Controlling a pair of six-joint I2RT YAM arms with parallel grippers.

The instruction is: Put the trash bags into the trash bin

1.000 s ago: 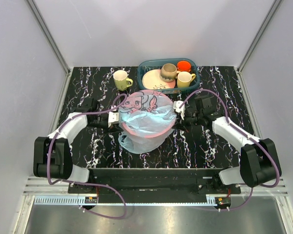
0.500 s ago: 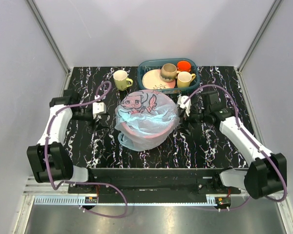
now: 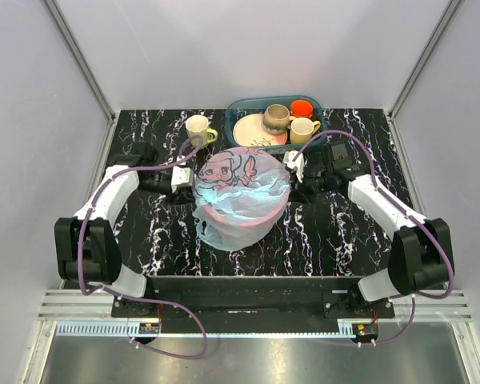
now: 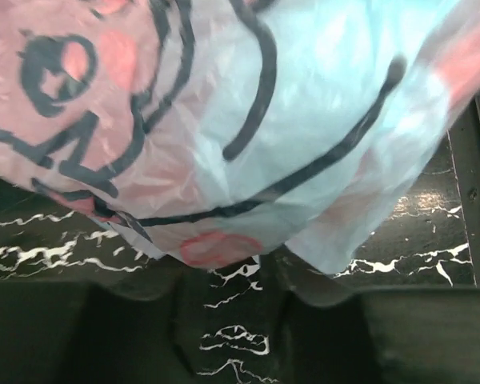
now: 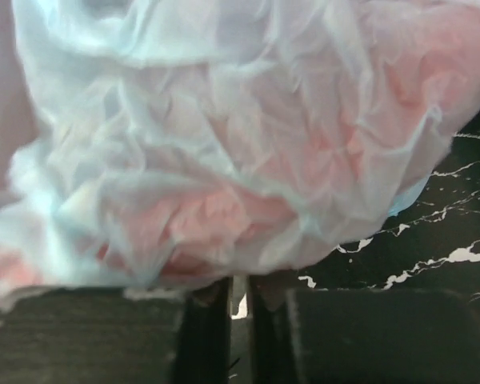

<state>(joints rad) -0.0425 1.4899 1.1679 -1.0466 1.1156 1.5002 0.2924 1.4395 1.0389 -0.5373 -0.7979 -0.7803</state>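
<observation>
Stuffing step: bag [image 3: 240, 188] draped over red basket [image 3: 260, 216], untucked; left fingers [image 4: 136, 320] slightly open, empty; right fingers [image 5: 200, 336] near-shut, can't tell if pinching film; next I push slack inside.

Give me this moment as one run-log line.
state: cartoon-print plastic bag draped over red mesh basket | left hand: at bag's left side | right hand: at bag's right side | grips: unclear

Printed light-blue trash bag [image 4: 304, 120] over black marble table [image 4: 432, 256].
</observation>
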